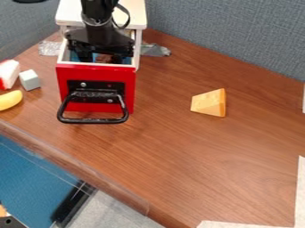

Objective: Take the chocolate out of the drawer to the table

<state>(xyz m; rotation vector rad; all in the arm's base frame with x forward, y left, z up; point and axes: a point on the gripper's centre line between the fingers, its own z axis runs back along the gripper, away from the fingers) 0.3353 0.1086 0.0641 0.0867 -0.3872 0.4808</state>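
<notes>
Poised over the open drawer (64, 78), the pincer (102, 57) reaches down inside its walls, and we see its two dark fingers standing apart, one to either side of a small brown piece that we take for the chocolate (104, 58). Only a patch of that piece shows, low in the drawer among bits of blue; the pincer covers part of it, so we cannot tell its full shape, nor whether either finger touches it. Nothing we can see is clamped between them. Drawer walls hide the fingertips and most of the floor. Behind, the arm (95, 13) is cut off by the top edge and covers part of the white cabinet top (137, 13). On the drawer's red front, we find a black handle (92, 120). Over on the table (179, 147), a yellow cheese wedge (207, 103) sits well apart from the drawer, on the picture's right. Toward the left edge we make out a pale grey block (30, 80), a red and white piece (8, 73) just beside it, and a banana (10, 100) below; these last two are cut off by the frame.
</notes>
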